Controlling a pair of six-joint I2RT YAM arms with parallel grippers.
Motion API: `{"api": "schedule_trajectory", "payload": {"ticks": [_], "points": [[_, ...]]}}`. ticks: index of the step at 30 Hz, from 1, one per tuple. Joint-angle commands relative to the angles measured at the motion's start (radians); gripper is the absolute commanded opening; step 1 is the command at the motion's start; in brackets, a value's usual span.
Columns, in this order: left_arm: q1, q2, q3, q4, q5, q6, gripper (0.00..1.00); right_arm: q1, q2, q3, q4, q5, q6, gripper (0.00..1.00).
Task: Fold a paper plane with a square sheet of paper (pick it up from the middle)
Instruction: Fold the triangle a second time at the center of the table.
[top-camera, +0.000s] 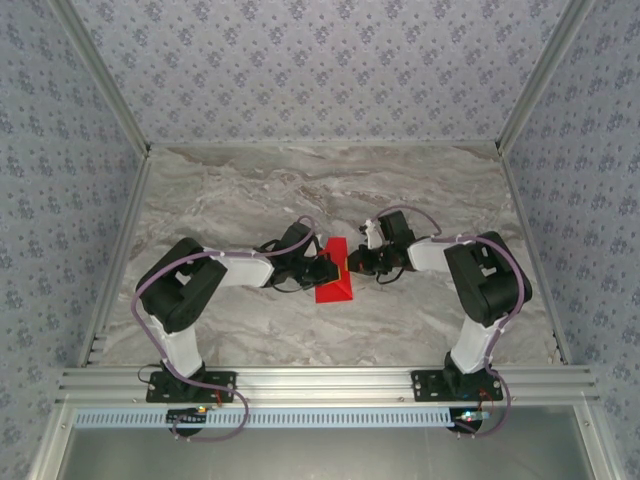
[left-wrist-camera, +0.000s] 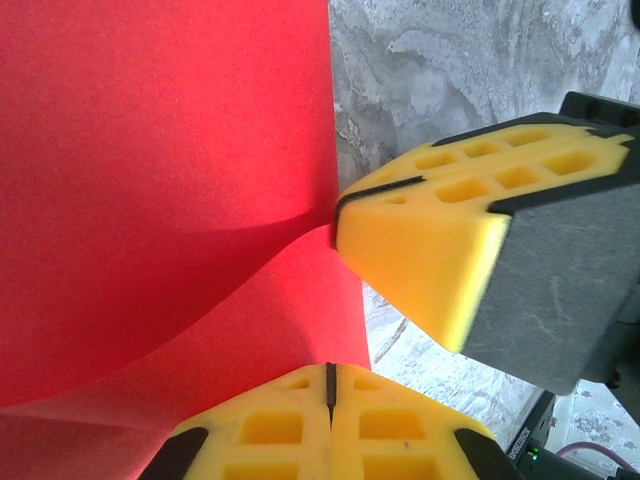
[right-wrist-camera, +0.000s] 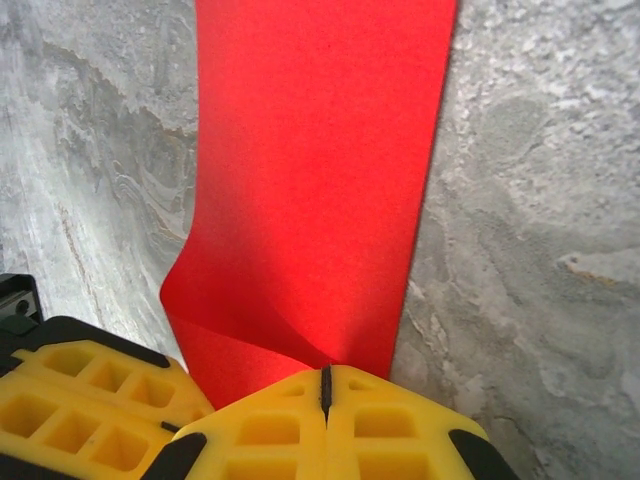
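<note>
Left gripper (left-wrist-camera: 330, 372): yellow pads pressed flat together, the seam just a thin dark line. The red sheet (left-wrist-camera: 160, 150) runs straight into the tip of that seam, which reads as a pinch on its edge.

Right gripper (right-wrist-camera: 325, 375): same story. Pads are pressed together and the sheet's near edge feeds into the seam tip, so it is pinching the paper too.

Left wrist view: the right gripper's tip meets the sheet's right edge a bit further along than the left one's. A soft shadowed buckle fans out across the paper from that contact point. The two sets of pads sit close but apart, with table showing between them.

Top view: the grippers meet nose to nose at mid-table, left arm coming from the left, right arm from the right. The sheet sits between and under their tips. It shows as a narrow red band with its long axis running away from the arm bases, and its near end looks wider than its far end.

Right wrist view: the band stretches away from the fingers over the grey marble table (top-camera: 420, 190). Its left edge is curled up near the grip, and the far part looks flat. Can't tell how far the near end is off the surface.
</note>
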Motion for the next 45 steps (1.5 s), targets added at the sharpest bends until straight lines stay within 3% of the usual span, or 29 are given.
{"api": "schedule_trajectory", "payload": {"ticks": [1, 45], "points": [[-0.008, -0.015, 0.001, 0.016, -0.003, 0.026, 0.02, 0.002, -0.038, -0.002, -0.030, 0.004, -0.021, 0.04], [-0.008, 0.031, 0.011, -0.031, -0.024, 0.037, 0.02, 0.008, -0.007, -0.018, -0.058, 0.048, -0.013, 0.04]]}}
